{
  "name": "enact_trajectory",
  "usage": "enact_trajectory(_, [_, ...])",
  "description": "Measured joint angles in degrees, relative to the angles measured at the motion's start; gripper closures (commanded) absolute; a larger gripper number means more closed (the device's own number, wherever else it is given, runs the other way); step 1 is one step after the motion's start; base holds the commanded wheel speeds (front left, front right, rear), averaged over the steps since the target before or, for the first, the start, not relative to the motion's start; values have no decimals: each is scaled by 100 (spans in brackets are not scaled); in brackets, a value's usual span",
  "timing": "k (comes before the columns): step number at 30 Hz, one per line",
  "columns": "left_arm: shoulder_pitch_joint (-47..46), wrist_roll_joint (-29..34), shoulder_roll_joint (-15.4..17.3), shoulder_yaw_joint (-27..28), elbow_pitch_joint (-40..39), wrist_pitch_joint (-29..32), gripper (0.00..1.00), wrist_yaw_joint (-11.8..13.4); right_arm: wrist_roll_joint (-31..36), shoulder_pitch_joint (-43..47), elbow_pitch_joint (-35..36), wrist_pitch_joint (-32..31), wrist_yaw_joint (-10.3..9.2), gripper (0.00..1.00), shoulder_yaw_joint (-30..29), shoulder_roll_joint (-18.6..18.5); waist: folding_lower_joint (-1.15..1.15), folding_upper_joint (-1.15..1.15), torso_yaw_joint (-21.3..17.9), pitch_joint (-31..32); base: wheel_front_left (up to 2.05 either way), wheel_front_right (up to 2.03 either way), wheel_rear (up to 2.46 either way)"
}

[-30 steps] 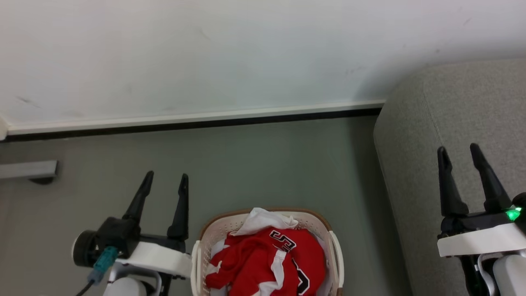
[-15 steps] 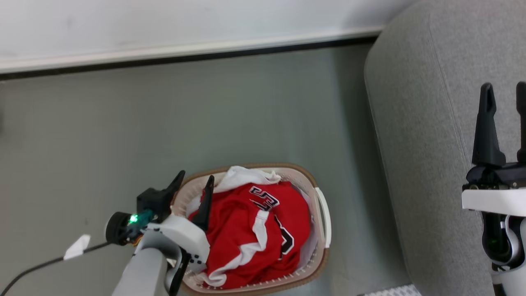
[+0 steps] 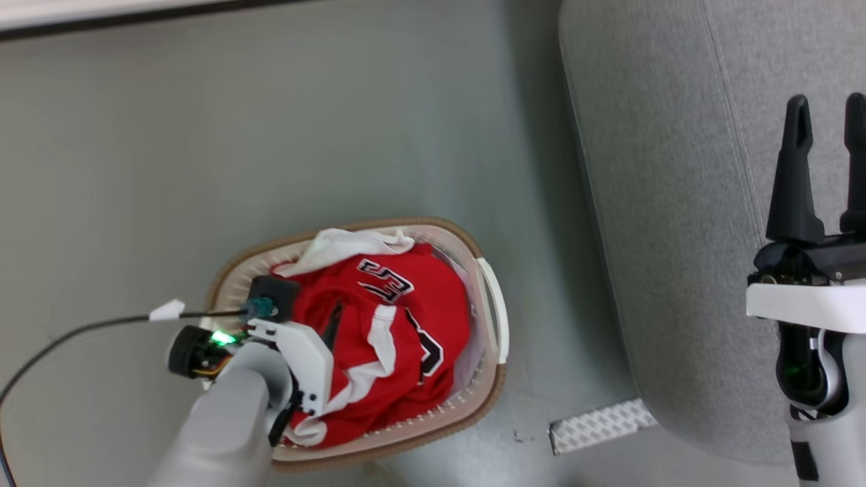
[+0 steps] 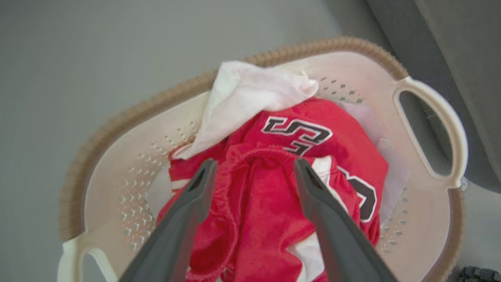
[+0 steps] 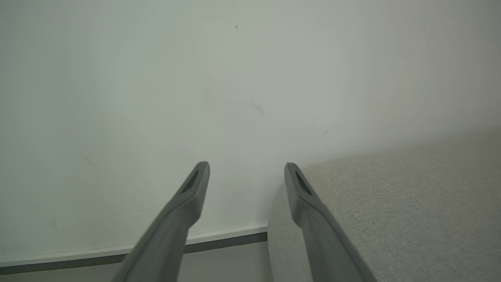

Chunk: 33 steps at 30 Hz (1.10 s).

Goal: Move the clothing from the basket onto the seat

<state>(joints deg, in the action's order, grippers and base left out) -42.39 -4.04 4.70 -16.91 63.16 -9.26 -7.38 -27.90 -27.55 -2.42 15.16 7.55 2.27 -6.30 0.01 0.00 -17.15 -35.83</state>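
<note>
1. The left gripper (image 4: pixel 254 162), which a second ago stood beside the basket (image 3: pixel 484 399) over bare floor, is now above it, with its fingers aimed down into the pile.
2. Its jaws are spread fully wide and hold nothing. They straddle a gathered red fold of the clothing (image 4: pixel 270 219) (an elastic hem, by the look of it). Whether the tips already touch the cloth cannot be told.
3. All the clothing lies in the basket, with a white piece (image 4: pixel 250 90) draped toward the far rim. None is on the seat (image 3: pixel 663 203).
4. The right gripper (image 3: pixel 827 101) is unchanged: wide open, empty, and poised over the seat.
5. The head camera has dipped, so the basket's shift in that view is the camera's doing.
6. Assessment: the approach is still under way, and the grasp has not been made. Closing on the fold comes next, and a shallow pinch may slip off the slick fabric.
</note>
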Motion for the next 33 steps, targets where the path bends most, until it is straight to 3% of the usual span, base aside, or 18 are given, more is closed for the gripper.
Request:
enact_trajectory(11, [-613,107,203,-475,814,621,0,-14,-53,-259,88,0,0,0,177,214,0,0,-455,-598,0,0,0])
enact_trajectory(17, [-773,252,358,-620,945,888,0,164,-90,-289,99,0,0,0,225,277,-1,0,-666,-818,0,0,0])
enact_trajectory(26, [-884,258,500,-829,1017,1407,0,71,-115,-335,89,0,0,0,291,316,-1,0,-824,-1116,0,0,0])
enact_trajectory(27, [-884,258,501,-846,1021,1444,17,59,-115,-349,88,0,0,0,297,320,-1,0,-835,-1144,0,0,0])
enact_trajectory(28, [-884,254,500,-850,1024,1475,51,58,-115,-358,86,0,0,0,301,321,-1,0,-842,-1165,0,0,0])
enact_trajectory(29, [-885,246,501,-851,1027,1478,68,44,-115,-363,78,0,0,0,302,323,-1,0,-845,-1177,0,0,0])
enact_trajectory(30, [-886,245,503,-859,1029,1479,91,34,-115,-368,69,0,0,0,302,324,-1,0,-844,-1180,0,0,0])
enact_trajectory(31, [-886,227,503,-864,1034,1480,100,34,-115,-375,56,0,0,0,303,325,-1,0,-841,-1176,0,0,0])
enact_trajectory(33, [-883,152,501,-857,1037,1477,100,32,-114,-383,30,0,0,0,307,326,-1,0,-832,-1148,0,0,0])
